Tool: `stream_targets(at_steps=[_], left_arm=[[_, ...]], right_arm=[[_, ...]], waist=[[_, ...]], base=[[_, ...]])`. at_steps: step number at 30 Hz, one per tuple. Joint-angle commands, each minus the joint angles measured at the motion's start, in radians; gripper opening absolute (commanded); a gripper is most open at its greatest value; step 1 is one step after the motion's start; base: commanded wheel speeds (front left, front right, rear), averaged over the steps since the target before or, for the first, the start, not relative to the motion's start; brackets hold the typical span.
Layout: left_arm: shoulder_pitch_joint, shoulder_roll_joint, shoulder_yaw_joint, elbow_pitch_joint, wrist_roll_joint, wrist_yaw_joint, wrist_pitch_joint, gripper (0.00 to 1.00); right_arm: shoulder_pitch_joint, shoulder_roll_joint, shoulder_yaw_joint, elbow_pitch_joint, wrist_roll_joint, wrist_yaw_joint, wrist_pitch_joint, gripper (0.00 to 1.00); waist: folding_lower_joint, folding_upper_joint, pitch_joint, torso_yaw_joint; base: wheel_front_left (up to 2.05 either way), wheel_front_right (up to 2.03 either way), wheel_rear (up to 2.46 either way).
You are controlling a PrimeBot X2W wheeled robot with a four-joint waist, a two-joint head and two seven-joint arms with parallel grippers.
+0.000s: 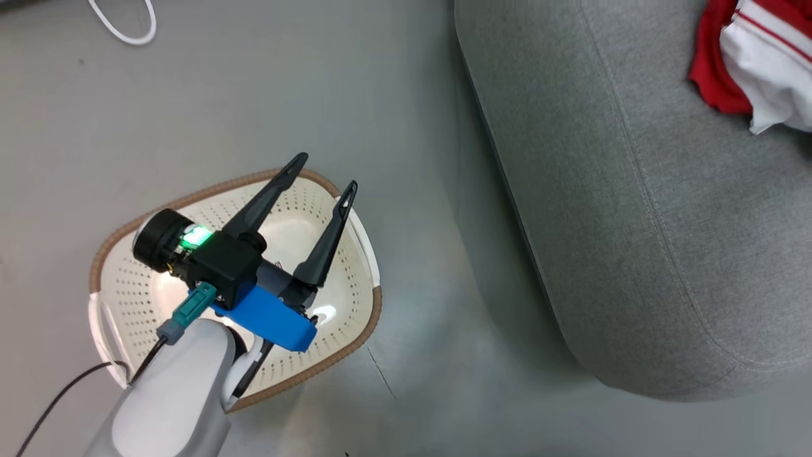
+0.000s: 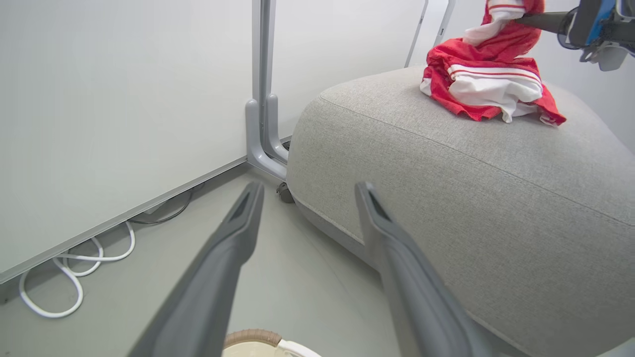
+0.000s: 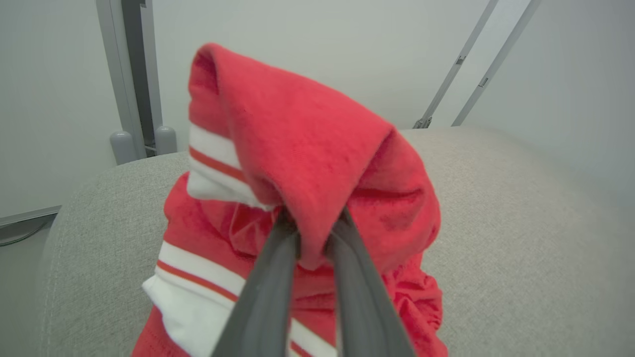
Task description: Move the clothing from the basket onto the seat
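We see the left gripper (image 1: 328, 170) spread wide w/ nothing btwn its fingers, hanging over the basket (image 1: 190, 200), fingertips reaching past the brown rim on the side toward the seat (image 1: 634, 222). The basket stands on the grey floor (image 1: 412, 127). A strip of floor runs btwn its rim & the seat's rounded near edge, so the two are apart, not touching. More floor opens beyond the basket up to a white cable (image 1: 127, 32), which in the left wrist view loops along the foot of a pale wall (image 2: 124, 99). A grey post (image 2: 263, 99) stands at the wall just beside the seat's corner, leaving a narrow gap there. The clothing (image 2: 488, 74), red w/ white stripes & trim, sits on top of the seat, back from the near edge & toward the far side. The right gripper (image 3: 315, 223) is pinched tight on a red fold of it. That fold is held up above the heap while the lower part rests bunched on the cushion. We cannot tell whether the heap is one garment or two. Bare grey upholstery lies all round the clothing, esp. toward the near rounded edge w/ its stitched seam.
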Motion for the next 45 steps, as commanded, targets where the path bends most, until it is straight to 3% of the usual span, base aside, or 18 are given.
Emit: stream_targets(at_steps=[1,11,20,30,38,45], left_arm=[[0.013,-0.005,-0.001,0.006,-0.004,0.002,-0.006,1.00],[0.132,-0.089,0.048,0.036,-0.035,-0.001,-0.007,1.00],[0.295,-0.146,0.138,0.078,-0.048,-0.004,-0.006,1.00],[0.413,-0.177,0.260,0.082,-0.035,-0.004,-0.006,1.00],[0.459,-0.199,0.352,0.085,-0.019,0.004,-0.006,1.00],[0.473,-0.207,0.407,0.097,0.000,0.004,-0.006,1.00]], right_arm=[[0.023,0.000,0.001,0.000,-0.007,-0.001,-0.006,1.00],[0.141,0.005,0.103,-0.025,-0.052,-0.001,-0.006,1.00],[0.326,0.040,0.241,-0.110,0.020,-0.001,-0.002,1.00],[0.629,0.105,0.350,-0.417,0.143,-0.001,0.046,1.00],[0.866,0.184,0.351,-0.685,0.186,-0.001,0.121,1.00],[0.992,0.240,0.328,-0.835,0.163,-0.001,0.163,1.00]], waist=[[-0.0001,0.0000,-0.045,0.013],[-0.0001,0.0000,-0.263,0.070],[-0.0001,0.0000,-0.461,0.134],[-0.0001,0.0000,-0.553,0.199],[-0.0001,0.0000,-0.585,0.243],[-0.0001,0.0000,-0.598,0.268]], base=[[0.00,0.00,0.00],[0.00,0.00,0.00],[0.00,0.00,0.00],[0.00,0.00,0.00],[0.00,0.00,0.00],[0.00,0.00,0.00]])
